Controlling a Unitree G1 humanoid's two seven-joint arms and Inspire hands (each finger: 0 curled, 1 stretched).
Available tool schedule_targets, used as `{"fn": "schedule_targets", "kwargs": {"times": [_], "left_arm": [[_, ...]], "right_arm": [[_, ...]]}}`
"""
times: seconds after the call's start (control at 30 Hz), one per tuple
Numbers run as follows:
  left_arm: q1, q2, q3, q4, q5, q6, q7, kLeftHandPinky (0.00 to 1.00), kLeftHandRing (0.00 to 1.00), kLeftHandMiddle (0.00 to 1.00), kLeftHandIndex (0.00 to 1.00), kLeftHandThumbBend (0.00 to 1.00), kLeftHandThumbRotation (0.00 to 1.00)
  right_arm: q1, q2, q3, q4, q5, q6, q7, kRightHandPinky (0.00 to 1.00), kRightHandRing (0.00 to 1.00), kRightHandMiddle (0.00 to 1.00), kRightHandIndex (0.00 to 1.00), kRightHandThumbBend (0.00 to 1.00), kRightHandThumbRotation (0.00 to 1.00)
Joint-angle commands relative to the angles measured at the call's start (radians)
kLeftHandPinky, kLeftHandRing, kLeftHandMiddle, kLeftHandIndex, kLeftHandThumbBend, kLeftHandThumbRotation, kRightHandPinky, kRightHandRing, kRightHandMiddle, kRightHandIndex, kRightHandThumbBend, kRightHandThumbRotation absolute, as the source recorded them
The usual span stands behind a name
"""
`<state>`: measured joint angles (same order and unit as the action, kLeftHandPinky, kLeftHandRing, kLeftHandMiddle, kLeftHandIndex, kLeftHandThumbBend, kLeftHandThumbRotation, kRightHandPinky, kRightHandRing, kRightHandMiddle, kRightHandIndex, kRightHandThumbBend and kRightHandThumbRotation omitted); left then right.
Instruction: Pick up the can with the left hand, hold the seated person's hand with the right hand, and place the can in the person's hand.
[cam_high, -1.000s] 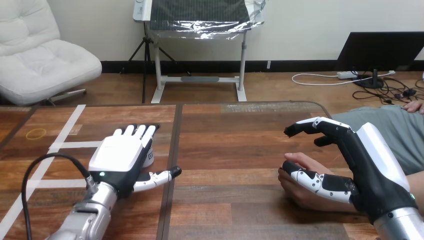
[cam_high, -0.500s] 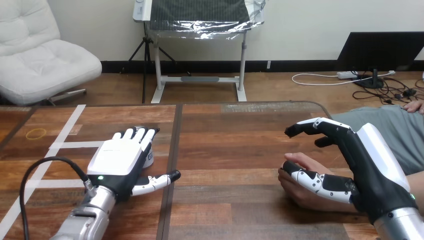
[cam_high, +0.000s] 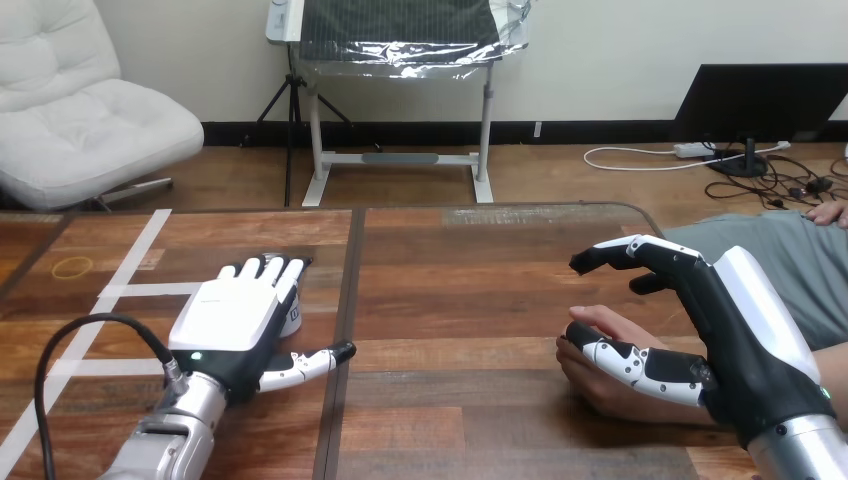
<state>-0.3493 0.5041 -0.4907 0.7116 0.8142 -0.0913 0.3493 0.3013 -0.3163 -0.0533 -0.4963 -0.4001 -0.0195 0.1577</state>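
Observation:
The can stands on the wooden table, left of the middle seam, and just a pale sliver of it peeks out. My left hand hovers over it, back up, fingers straight and thumb spread to the right, so it is open. At the right, the person's hand rests on the table. My right hand is open beside it. Its thumb lies across the person's hand, while the fingers arch above it without touching.
White tape lines cross the left part of the table. A small yellow ring lies near the far left edge. The person's forearm runs off the right edge behind my right hand.
My left hand has drifted a little left and back toward me, still over the can. My right hand and the person's hand have not moved.

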Motion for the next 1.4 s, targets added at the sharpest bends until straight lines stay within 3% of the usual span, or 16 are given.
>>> {"fn": "schedule_targets", "kwargs": {"times": [0.0, 0.4, 1.1, 1.37], "left_arm": [[-0.029, 0.023, 0.026, -0.045, 0.006, 0.008, 0.010, 1.00, 1.00, 1.00, 1.00, 0.66, 1.00], [-0.001, 0.032, 0.028, -0.089, 0.004, 0.004, 0.006, 1.00, 1.00, 1.00, 1.00, 0.66, 1.00], [0.128, 0.074, 0.059, -0.258, -0.012, -0.031, -0.042, 1.00, 1.00, 1.00, 1.00, 0.67, 1.00], [0.177, 0.085, 0.080, -0.332, -0.009, -0.019, -0.072, 1.00, 1.00, 1.00, 1.00, 0.65, 1.00]], "right_arm": [[-0.069, -0.014, -0.009, -0.029, 0.000, 0.000, 0.002, 0.72, 0.80, 0.77, 0.67, 0.55, 0.00], [-0.069, -0.017, -0.007, -0.034, -0.004, 0.001, 0.008, 0.72, 0.80, 0.77, 0.67, 0.55, 0.00], [-0.069, -0.016, -0.013, -0.028, 0.007, -0.005, 0.011, 0.72, 0.79, 0.77, 0.67, 0.56, 0.00], [-0.069, -0.018, -0.012, -0.033, 0.005, 0.006, 0.017, 0.72, 0.79, 0.76, 0.67, 0.56, 0.00]]}}
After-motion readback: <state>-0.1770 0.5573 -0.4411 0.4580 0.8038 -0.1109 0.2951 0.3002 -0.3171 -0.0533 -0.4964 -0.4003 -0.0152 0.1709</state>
